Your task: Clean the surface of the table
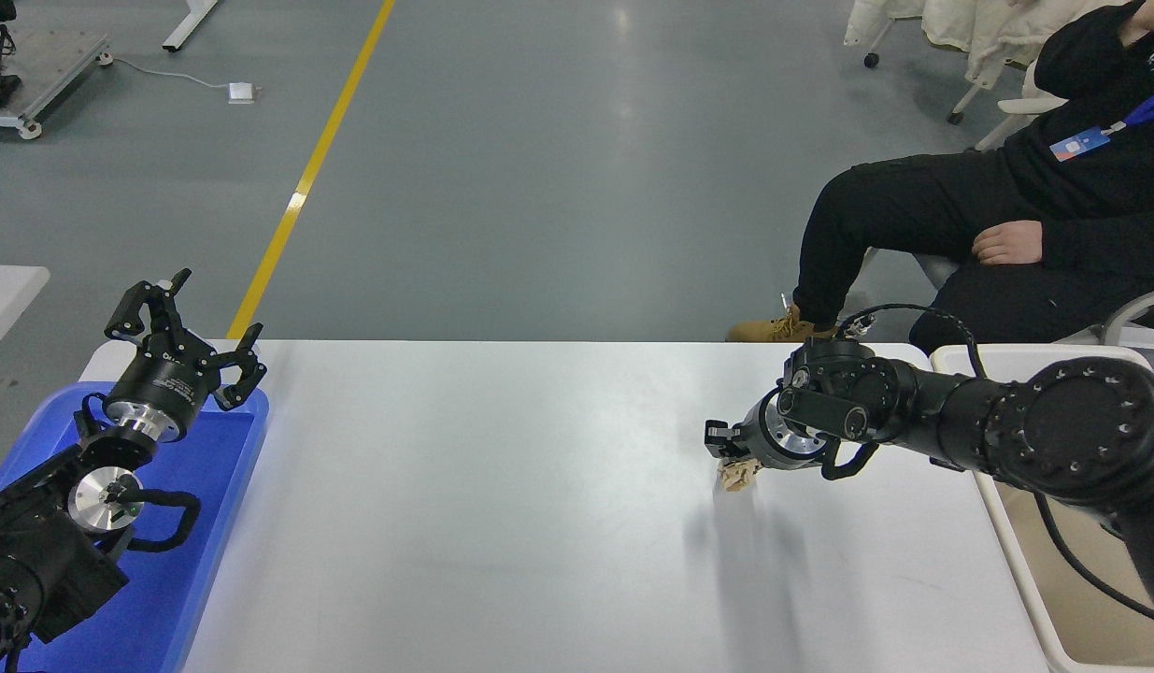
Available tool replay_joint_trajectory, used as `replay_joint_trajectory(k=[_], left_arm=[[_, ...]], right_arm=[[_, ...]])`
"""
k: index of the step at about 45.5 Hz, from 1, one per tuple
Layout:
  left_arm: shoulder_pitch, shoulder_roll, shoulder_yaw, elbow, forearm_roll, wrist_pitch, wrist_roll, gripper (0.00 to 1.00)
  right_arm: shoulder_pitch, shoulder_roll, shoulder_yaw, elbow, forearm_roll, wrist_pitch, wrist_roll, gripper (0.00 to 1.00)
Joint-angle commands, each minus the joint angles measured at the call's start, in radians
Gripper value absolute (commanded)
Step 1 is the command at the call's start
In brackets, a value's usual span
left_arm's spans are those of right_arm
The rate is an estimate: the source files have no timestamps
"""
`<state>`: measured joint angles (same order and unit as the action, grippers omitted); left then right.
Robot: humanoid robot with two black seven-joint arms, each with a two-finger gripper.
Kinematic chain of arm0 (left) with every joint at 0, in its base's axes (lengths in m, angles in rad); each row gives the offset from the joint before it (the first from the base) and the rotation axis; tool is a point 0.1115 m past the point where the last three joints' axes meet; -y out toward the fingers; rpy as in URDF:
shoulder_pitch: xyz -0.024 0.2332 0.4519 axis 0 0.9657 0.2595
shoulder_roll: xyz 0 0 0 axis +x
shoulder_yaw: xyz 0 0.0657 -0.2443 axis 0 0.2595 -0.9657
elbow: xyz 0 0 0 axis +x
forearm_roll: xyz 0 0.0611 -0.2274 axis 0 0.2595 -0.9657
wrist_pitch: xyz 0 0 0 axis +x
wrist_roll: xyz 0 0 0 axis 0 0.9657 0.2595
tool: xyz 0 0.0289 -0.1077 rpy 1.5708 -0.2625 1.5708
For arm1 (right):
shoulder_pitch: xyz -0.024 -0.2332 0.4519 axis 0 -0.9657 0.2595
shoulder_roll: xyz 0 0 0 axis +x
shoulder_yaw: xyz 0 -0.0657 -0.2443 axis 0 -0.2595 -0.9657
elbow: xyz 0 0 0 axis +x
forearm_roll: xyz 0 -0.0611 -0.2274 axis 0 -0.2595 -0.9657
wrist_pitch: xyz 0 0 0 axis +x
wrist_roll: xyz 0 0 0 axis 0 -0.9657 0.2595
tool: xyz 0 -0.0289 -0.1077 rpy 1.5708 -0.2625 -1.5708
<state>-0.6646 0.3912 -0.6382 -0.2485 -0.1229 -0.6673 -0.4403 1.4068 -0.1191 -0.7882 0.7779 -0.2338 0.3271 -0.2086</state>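
Note:
The white table surface [502, 486] fills the middle of the head view. My right gripper [731, 460] comes in from the right edge, points left and down, and is shut on a small crumpled beige wad [737, 476], held just above the tabletop at its right part. My left gripper [189, 322] is open and empty, parked at the lower left above the blue tray.
A flat blue tray [212, 523] lies at the table's left end under my left arm. A cream-beige bin [1025, 551] stands at the right end under my right arm. A person in black [1006, 215] sits beyond the far right corner.

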Motion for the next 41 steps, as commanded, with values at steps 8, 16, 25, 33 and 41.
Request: replay_joint_trajectory(k=[8, 16, 25, 33, 41], left_arm=[[0.0, 0.0, 0.0, 0.0, 0.0, 0.002, 0.0, 1.0], [0.0, 0.001, 0.0, 0.0, 0.0, 0.002, 0.0, 1.0], [-0.001, 0.0, 0.0, 0.0, 0.0, 0.002, 0.0, 1.0], [0.0, 0.0, 0.0, 0.0, 0.0, 0.0, 0.0, 1.0], [-0.001, 0.0, 0.0, 0.0, 0.0, 0.0, 0.0, 1.0]], right_arm=[[0.356, -0.436, -0.013, 0.48, -0.085, 0.055, 0.0, 0.0], [0.468, -0.605, -0.017, 0.538, -0.15, 0.161, 0.0, 0.0], [0.552, -0.709, -0.017, 0.535, -0.225, 0.291, 0.0, 0.0], [0.581, -0.755, -0.016, 0.532, -0.275, 0.348, 0.0, 0.0], [0.563, -0.768, -0.016, 0.492, -0.311, 0.357, 0.0, 0.0]])
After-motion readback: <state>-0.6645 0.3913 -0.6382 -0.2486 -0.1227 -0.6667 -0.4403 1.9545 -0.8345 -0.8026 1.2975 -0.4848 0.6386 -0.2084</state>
